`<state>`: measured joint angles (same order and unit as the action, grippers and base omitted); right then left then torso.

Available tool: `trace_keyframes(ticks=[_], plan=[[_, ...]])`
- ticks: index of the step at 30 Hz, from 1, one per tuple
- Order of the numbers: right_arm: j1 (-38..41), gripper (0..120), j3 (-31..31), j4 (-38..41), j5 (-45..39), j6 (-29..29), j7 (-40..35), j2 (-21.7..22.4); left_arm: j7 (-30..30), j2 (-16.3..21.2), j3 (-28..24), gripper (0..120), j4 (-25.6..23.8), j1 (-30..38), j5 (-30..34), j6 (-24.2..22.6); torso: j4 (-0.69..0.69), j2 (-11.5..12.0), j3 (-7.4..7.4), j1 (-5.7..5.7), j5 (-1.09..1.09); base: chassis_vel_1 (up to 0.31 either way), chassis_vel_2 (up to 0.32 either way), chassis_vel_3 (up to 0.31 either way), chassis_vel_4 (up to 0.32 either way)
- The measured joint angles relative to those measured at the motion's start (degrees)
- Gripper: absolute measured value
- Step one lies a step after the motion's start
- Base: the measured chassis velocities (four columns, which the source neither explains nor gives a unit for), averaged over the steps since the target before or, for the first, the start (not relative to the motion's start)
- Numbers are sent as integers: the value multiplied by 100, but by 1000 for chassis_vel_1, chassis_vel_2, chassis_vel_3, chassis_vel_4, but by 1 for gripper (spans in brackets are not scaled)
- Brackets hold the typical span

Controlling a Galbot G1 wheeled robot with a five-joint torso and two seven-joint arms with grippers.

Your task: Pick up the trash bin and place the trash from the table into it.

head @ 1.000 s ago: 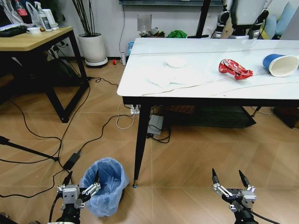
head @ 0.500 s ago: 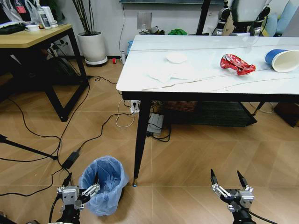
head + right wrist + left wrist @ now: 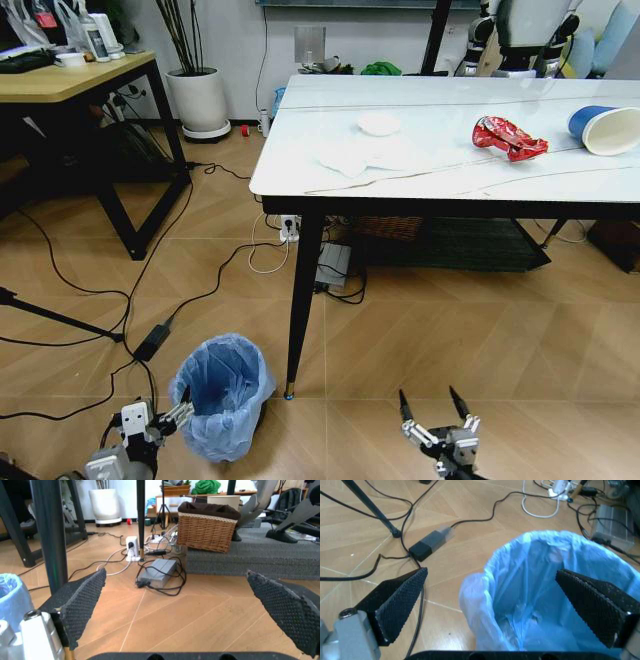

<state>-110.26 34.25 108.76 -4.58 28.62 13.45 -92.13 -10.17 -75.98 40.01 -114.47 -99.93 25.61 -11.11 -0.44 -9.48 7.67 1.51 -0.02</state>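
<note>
The trash bin (image 3: 222, 392), round and lined with a crinkly blue bag, stands on the floor by the table's front left leg. My left gripper (image 3: 157, 416) is open just beside it. In the left wrist view the left gripper (image 3: 491, 571) has one finger outside the bin (image 3: 545, 592) and one over its mouth. My right gripper (image 3: 427, 398) hangs open low over bare floor, with nothing in it. On the white table (image 3: 300, 180) lie a crushed red can (image 3: 510, 138), a blue paper cup (image 3: 603, 128) on its side, a white paper wad (image 3: 378, 123) and a flat white sheet (image 3: 350, 157).
Cables and a black power brick (image 3: 152, 343) trail over the floor left of the bin. A wooden desk (image 3: 70, 85) and a white plant pot (image 3: 197, 100) stand at the far left. Under the table sit a wicker basket (image 3: 207, 530) and a power strip (image 3: 132, 549).
The left gripper has dropped lower and slightly left beside the bin. The right gripper has shifted left and lower. Bin and trash stay put.
</note>
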Motion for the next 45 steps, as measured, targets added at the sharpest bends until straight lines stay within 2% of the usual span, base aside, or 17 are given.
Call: trace_keyframes(ticks=[16, 36, 40, 41, 43, 44, 45], plan=[[-108, 100, 111, 139, -13, 21, 3, 0, 91, -47, -2, 99, 729, 703, 141, -79, 0, -20, 13, 7, 1, 0, 0, 0, 0], [-94, 100, 143, 175, -60, -15, -1, 0, 45, -84, -150, 98, 1027, 845, 256, -500, 0, -29, 20, 9, 2, 0, 0, 0, 0], [-98, 100, 158, 193, -71, -19, -3, 0, 25, -89, -219, 81, 1209, 1018, 256, -570, 0, -31, 21, 10, 2, 0, 0, 0, 0], [-98, 100, 158, 193, -71, -19, -3, 0, 25, -89, -219, 81, 1209, 1018, 256, -570, 0, -31, 21, 10, 2, 0, 0, 0, 0], [-102, 100, 160, 203, -71, -23, -3, 0, 8, -95, -245, 70, 1260, 1066, 267, -606, 0, -31, 21, 10, 2, 0, 0, 0, 0], [-102, 100, 160, 203, -71, -23, -3, 0, 8, -95, -245, 70, 1260, 1066, 267, -606, 0, -31, 21, 10, 2, 0, 0, 0, 0], [-101, 100, 163, 208, -72, -30, -3, 0, 9, -94, -249, 64, 1260, 1064, 273, -610, 0, -32, 21, 10, 2, 0, 0, 0, 0]])
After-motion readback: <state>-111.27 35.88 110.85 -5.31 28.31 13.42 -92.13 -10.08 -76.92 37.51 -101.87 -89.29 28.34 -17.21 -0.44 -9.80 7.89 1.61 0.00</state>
